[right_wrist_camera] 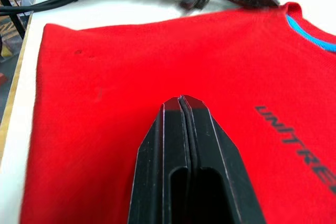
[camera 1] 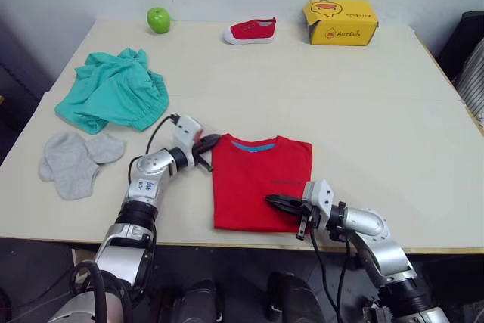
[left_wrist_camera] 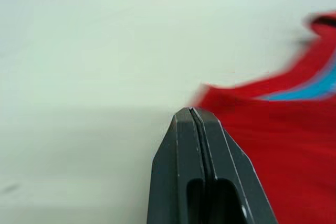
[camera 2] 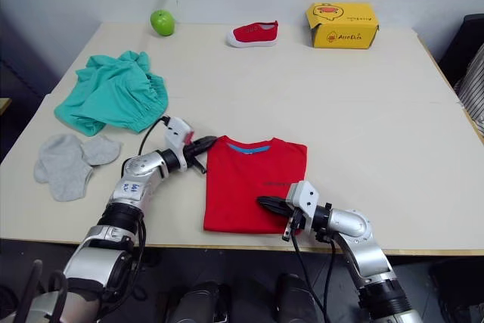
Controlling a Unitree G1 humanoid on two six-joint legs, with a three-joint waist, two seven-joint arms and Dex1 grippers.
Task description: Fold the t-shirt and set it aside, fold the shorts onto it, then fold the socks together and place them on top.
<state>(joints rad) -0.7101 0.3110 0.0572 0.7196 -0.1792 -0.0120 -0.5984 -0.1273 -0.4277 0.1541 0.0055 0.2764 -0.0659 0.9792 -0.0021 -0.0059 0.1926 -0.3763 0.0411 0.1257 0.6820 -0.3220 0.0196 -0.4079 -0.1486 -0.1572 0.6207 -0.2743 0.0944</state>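
On the pale bench (camera 1: 363, 96), the soft red t-shirt (camera 1: 261, 183) lies near the front edge, folded narrow, with both hands, left (camera 1: 206, 144) and right (camera 1: 274, 200), pressed together, empty, at its edge and over its body, likely ready to fold again.

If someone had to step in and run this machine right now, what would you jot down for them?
Left tool: shut, at the t-shirt's collar-side corner.
Right tool: shut, over the t-shirt's body.
T-shirt lies as a neat rectangle at the near table edge, not yet set aside.
Shorts lie bunched at far left, socks nearer, both unfolded.
Left to do: finish the t-shirt, then shorts, then socks.
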